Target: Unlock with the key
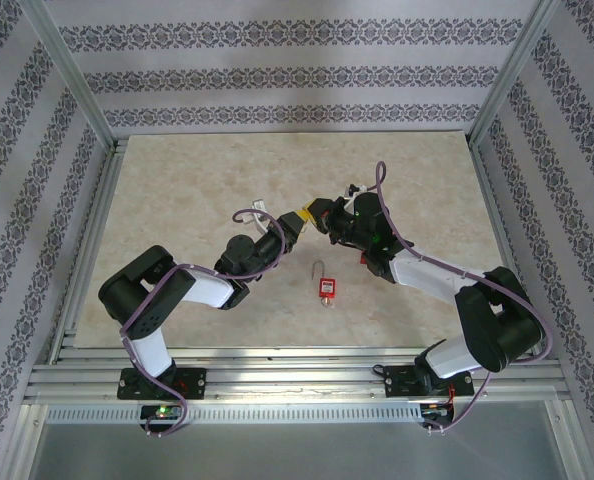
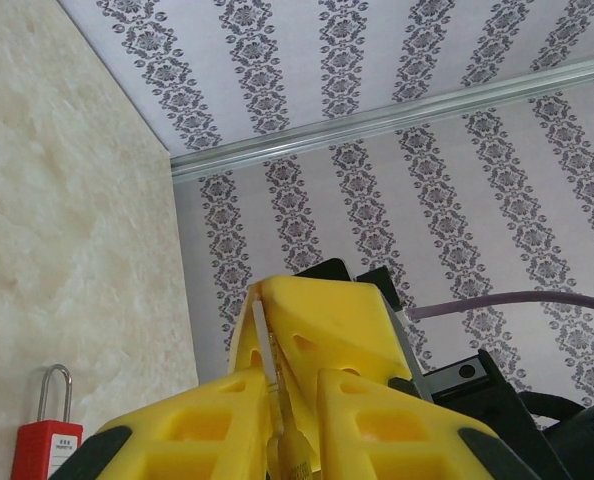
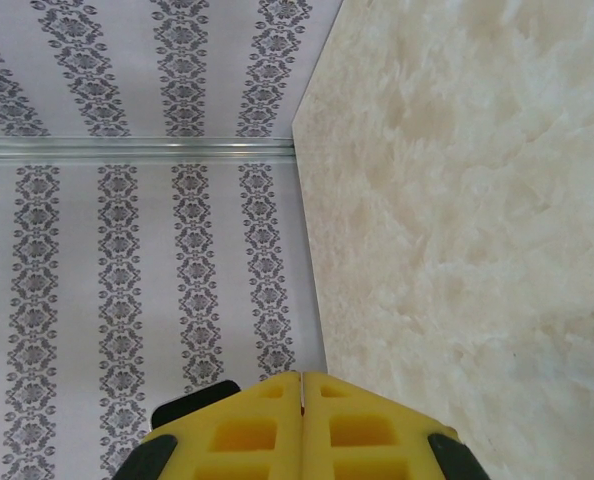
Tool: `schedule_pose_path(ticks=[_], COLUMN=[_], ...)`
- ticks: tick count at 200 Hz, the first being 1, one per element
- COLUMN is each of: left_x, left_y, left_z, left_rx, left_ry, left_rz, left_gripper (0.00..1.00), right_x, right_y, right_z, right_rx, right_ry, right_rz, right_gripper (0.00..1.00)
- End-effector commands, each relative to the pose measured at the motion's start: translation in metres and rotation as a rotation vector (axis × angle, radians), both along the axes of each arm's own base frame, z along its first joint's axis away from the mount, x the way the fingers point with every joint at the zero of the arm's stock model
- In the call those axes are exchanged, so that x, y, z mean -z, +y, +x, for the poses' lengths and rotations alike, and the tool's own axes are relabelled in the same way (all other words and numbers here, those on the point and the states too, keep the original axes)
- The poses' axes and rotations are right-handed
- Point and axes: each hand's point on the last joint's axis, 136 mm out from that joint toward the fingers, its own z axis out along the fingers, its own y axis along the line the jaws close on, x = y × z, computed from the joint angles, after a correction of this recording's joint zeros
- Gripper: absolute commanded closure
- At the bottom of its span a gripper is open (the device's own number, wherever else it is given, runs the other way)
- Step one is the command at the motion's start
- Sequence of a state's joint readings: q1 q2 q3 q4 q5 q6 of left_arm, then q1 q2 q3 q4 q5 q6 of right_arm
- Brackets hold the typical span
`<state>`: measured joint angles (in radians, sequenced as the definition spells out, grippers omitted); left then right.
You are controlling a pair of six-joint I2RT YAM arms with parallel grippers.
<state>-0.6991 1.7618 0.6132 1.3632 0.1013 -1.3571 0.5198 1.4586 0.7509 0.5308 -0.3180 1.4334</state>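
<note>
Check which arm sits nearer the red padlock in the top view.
Right. The right arm runs its forearm close by the right side of the red padlock; the left arm lies farther off to its left. Both grippers are well above the tabletop, at about the same height.

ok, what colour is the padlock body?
Red padlock body, silver shackle; clearest in the top external view.

The top external camera looked down from above and behind the arm bases over the pale marbled tabletop (image 1: 177, 200). Each wrist camera sat close behind yellow moulded fingers, the left gripper's fingers (image 2: 207, 425) and the right gripper's fingers (image 3: 247, 435), facing along the tabletop toward grey-patterned papered walls (image 2: 427, 150). The overhead and left wrist views shared the small red padlock (image 1: 327, 287).
</note>
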Motion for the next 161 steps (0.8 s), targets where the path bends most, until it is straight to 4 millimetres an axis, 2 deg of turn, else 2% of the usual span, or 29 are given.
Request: schedule_pose_path(ticks=[1,30,41,62,87,112,126,141,161], left_x=[-0.014,-0.014,-0.013,-0.011,-0.007,-0.006,-0.012,-0.018,-0.013], left_y=[-0.003,-0.001,-0.001,-0.002,0.001,0.004,0.004,-0.002,-0.011], left_z=[-0.011,-0.012,-0.012,-0.012,-0.012,-0.011,-0.012,-0.014,-0.026], left_rx=[0.029,0.026,0.029,0.034,0.028,0.034,0.072,0.171,0.318], left_ry=[-0.037,-0.038,-0.035,-0.030,-0.021,-0.019,-0.047,-0.084,-0.114], left_rz=[-0.046,-0.044,-0.045,-0.042,-0.036,-0.033,-0.024,0.001,0.106], left_gripper=[0.80,0.78,0.83,0.88,1.00,1.00,1.00,1.00,1.00], right_x=[-0.020,-0.019,-0.019,-0.019,-0.019,-0.022,-0.026,-0.029,-0.031], right_y=[-0.001,-0.001,-0.001,-0.002,-0.003,-0.006,-0.008,-0.012,-0.022], right_z=[0.003,0.003,0.003,0.002,0.000,-0.003,-0.006,-0.010,-0.018], right_rx=[0.017,0.018,0.016,0.020,0.022,0.023,0.009,-0.026,-0.059], right_ry=[-0.056,-0.053,-0.054,-0.054,-0.056,-0.068,-0.091,-0.111,-0.137], right_rz=[-0.003,-0.007,-0.006,-0.009,-0.009,-0.009,-0.014,-0.033,-0.068], right_gripper=[1.00,1.00,1.00,1.00,1.00,1.00,1.00,0.78,0.69])
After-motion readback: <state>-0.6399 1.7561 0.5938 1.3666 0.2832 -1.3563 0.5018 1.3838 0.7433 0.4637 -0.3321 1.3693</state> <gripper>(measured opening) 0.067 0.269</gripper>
